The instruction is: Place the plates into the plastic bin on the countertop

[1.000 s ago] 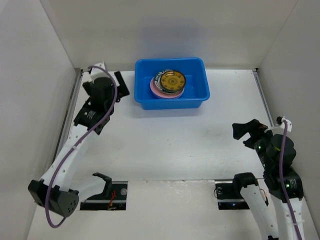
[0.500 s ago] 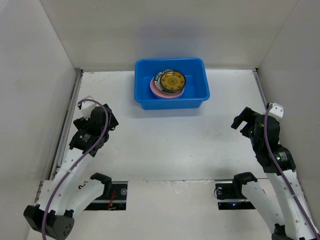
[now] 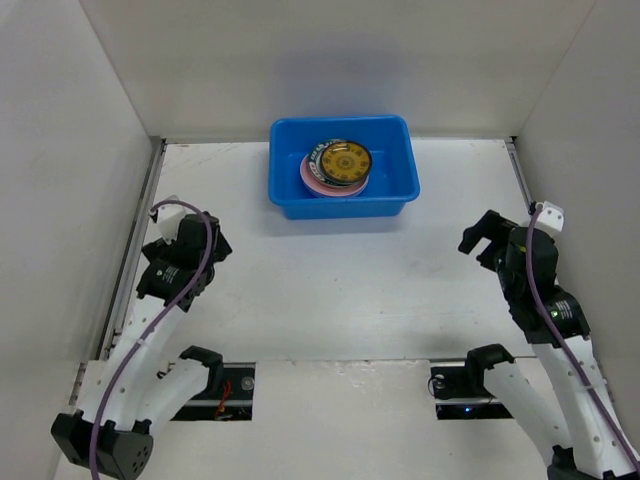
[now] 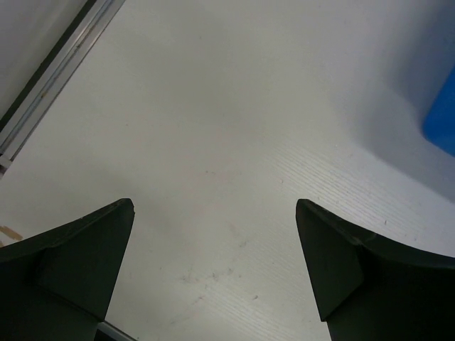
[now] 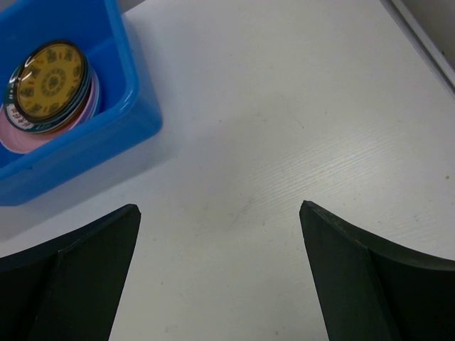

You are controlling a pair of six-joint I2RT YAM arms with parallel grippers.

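Note:
The blue plastic bin (image 3: 345,208) stands at the back middle of the white countertop (image 3: 340,290). Inside it lies a stack of plates (image 3: 338,165): a yellow plate with a dark patterned rim on top, a pink one at the bottom. My left gripper (image 3: 215,245) hovers open over bare countertop at the left, well short of the bin. In the left wrist view the gripper (image 4: 213,206) holds nothing, and a bin corner (image 4: 442,121) shows at the right edge. My right gripper (image 3: 478,236) is open at the right, empty. In the right wrist view the gripper (image 5: 220,206) faces bare countertop, with the bin (image 5: 85,142) and plates (image 5: 50,85) at the upper left.
White walls enclose the countertop on three sides. A metal rail (image 3: 135,260) runs along the left wall, also seen from the left wrist as the rail (image 4: 50,78). Another rail (image 3: 520,190) lines the right wall. Both arm bases (image 3: 215,380) sit at the near edge.
My left arm has pulled back from beside the bin's left end to the left middle of the countertop. My right arm has swung slightly forward. Both grippers stayed open.

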